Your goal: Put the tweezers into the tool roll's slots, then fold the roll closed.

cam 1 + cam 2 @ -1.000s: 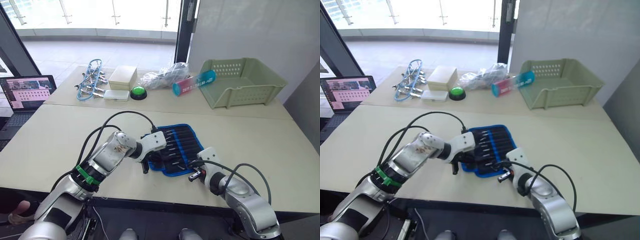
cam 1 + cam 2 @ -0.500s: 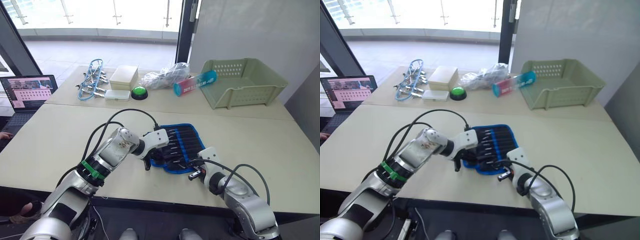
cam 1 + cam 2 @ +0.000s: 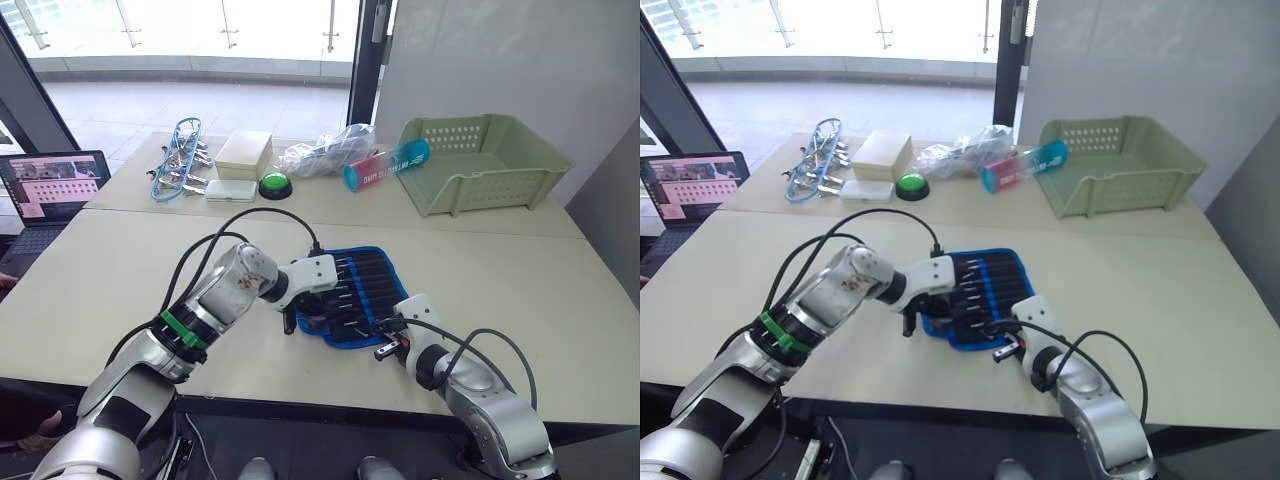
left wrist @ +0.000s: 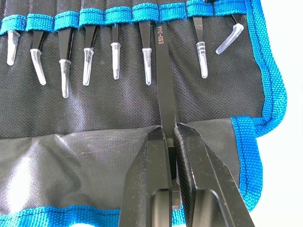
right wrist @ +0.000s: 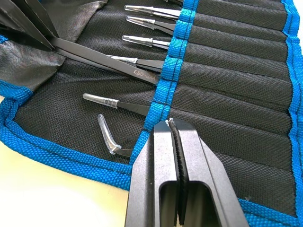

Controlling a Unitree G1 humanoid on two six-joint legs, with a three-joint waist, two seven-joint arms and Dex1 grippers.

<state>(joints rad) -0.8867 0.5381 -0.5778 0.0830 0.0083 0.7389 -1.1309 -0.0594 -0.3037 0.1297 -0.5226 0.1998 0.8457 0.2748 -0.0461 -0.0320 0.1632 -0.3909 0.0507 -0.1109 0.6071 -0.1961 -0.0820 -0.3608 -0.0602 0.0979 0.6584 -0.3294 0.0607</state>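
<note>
So the bench (image 3: 560,290) has the tool roll (image 3: 352,296) lying open near its front edge, with my two arms coming in on either side of it. Way back on the far table the green basket (image 3: 482,163) sits with a pink-and-teal tube (image 3: 386,165) leaning over its left rim, I can't see anything else in it.

The roll's slots (image 5: 227,61) run in a row under a blue band, and most are loaded: capped tweezer tips poke out below the band, one of them with a bent tip at the end nearest the roll's blue border.

My left gripper (image 4: 170,137) is pinching one of the tweezers (image 4: 162,80) by its tip end. Its long axis runs straight along my fingers, back end aimed up under the blue band into a slot, lined up with its neighbours. It lies flat over the roll's inner flap.

My right gripper (image 5: 176,142) has its fingers pressed together on nothing, tips resting on the blue band near the roll's corner.

Compared with half a second ago, my left arm has pushed a bit further in toward the roll; the roll itself hasn't budged.
</note>
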